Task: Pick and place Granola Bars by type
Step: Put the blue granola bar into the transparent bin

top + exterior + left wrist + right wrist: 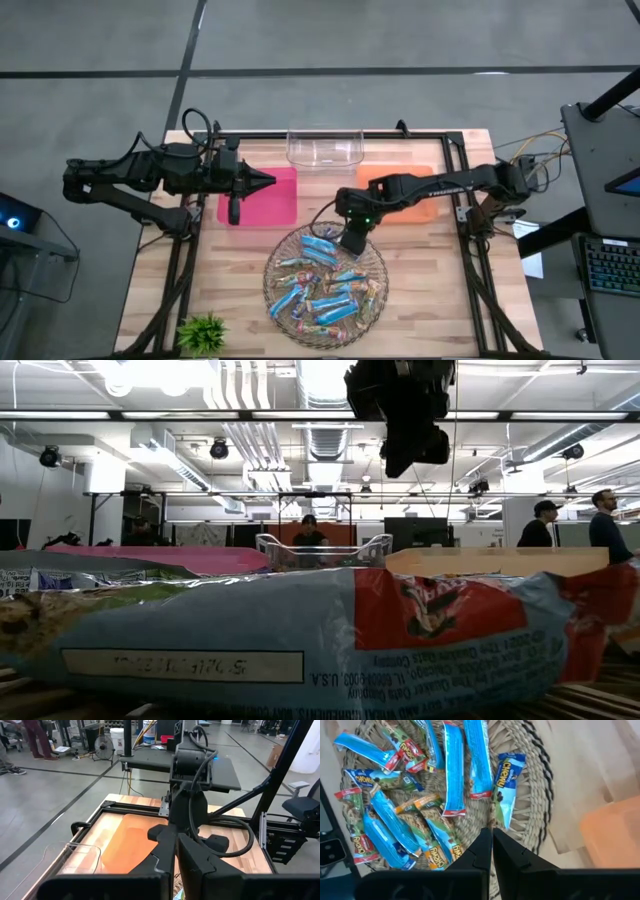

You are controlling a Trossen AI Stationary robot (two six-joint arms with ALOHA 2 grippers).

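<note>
Both jaws were closed and empty. From above, the right gripper (352,243) hung over the far rim of the wicker basket (372,262) holding the Granola Bars (325,290); the left gripper (268,181) sat over the pink tray (282,205). Right wrist view showed its pinched fingertips (487,842) above blue-wrapped bars. Left wrist view faced the orange tray (125,842).

Glossy foil-wrapped Granola Bars (325,290) in rough woven wicker basket (372,262) on wooden table (430,300).
</note>
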